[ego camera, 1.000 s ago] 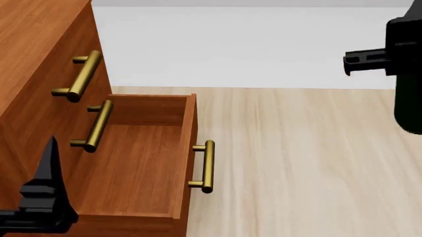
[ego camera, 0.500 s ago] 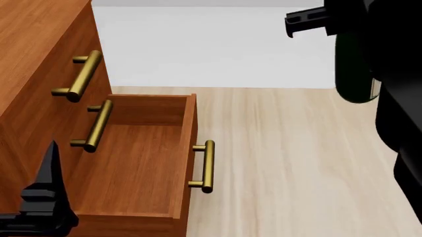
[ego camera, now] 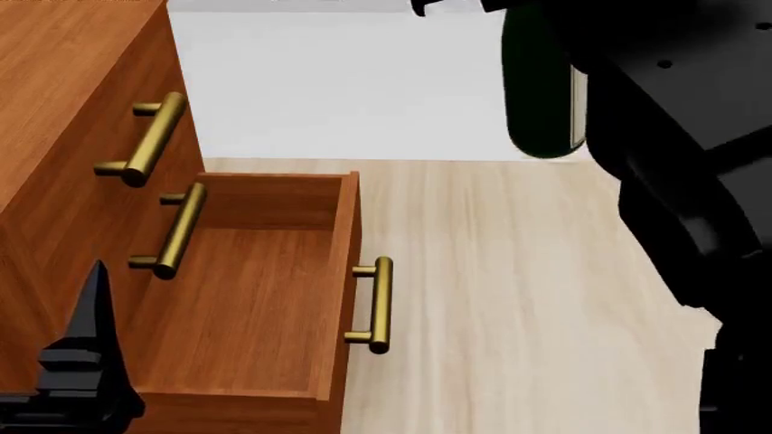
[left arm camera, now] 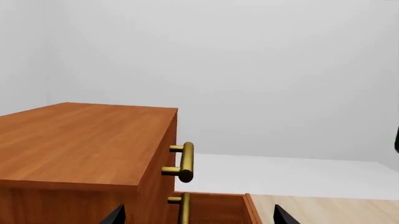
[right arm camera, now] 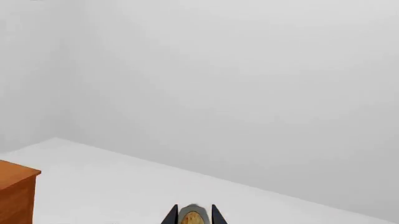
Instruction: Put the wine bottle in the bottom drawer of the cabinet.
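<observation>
The right gripper's fingers (right arm camera: 193, 215) pinch the slim, dark green glass wine bottle (ego camera: 540, 90) near its cork, likely heavy, slippery, breakable.

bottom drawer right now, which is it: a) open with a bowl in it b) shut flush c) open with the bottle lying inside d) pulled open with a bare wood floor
d: the bottom drawer stands pulled out, its floor bare, while the wine bottle hangs above the floor at the right end effector.
</observation>
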Tool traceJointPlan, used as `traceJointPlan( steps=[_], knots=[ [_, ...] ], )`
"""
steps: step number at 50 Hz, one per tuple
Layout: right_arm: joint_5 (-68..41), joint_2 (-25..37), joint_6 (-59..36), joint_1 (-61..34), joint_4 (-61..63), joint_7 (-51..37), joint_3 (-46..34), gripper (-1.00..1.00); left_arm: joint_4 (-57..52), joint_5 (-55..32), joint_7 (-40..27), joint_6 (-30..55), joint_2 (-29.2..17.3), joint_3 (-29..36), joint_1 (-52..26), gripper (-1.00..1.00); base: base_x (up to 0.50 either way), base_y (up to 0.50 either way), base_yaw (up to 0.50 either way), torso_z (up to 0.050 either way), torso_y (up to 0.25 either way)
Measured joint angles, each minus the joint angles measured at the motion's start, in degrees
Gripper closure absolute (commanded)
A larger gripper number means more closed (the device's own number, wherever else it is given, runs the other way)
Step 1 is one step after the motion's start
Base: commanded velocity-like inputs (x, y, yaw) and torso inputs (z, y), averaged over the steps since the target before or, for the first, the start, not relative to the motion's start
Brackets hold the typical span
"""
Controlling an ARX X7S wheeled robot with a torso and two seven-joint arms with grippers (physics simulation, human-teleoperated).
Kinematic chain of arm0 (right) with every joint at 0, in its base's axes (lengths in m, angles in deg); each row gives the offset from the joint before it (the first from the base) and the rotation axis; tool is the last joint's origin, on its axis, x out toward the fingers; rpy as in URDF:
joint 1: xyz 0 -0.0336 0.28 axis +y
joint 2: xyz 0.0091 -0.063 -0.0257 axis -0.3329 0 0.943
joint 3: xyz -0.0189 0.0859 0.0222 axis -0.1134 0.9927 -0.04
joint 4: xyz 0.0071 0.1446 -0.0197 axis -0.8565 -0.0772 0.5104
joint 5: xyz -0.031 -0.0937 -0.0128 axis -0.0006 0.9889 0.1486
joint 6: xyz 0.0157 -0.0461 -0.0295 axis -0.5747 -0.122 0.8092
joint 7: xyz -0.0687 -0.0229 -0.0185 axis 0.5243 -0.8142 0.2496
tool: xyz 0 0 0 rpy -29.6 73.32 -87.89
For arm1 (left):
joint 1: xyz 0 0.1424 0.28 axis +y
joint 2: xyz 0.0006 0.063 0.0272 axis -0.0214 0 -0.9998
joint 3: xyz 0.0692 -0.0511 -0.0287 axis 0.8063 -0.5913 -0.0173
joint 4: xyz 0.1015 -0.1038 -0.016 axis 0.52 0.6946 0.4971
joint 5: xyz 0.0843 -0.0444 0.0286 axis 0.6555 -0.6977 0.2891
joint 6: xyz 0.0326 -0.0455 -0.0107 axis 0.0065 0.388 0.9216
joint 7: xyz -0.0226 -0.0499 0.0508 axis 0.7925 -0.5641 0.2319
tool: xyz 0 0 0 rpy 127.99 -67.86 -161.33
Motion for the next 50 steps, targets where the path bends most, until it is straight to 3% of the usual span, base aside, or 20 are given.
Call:
traceJointPlan(
  steps=[27,50],
  knots=[
    [-0.5,-7.7,0.3,-8.5,-9.2,4.7,-3.9,1.00,0.0,0.3,0.5,-0.1,-0.1,-0.1,0.1,-1.00,0.00,0.00,0.00,0.000,0.001],
    [-3.4,-13.6,2.0,-8.5,-13.2,5.8,-3.6,1.00,0.2,0.5,0.6,-0.9,-0.9,-0.6,1.0,-1.00,0.00,0.00,0.00,0.000,0.000]
  ],
)
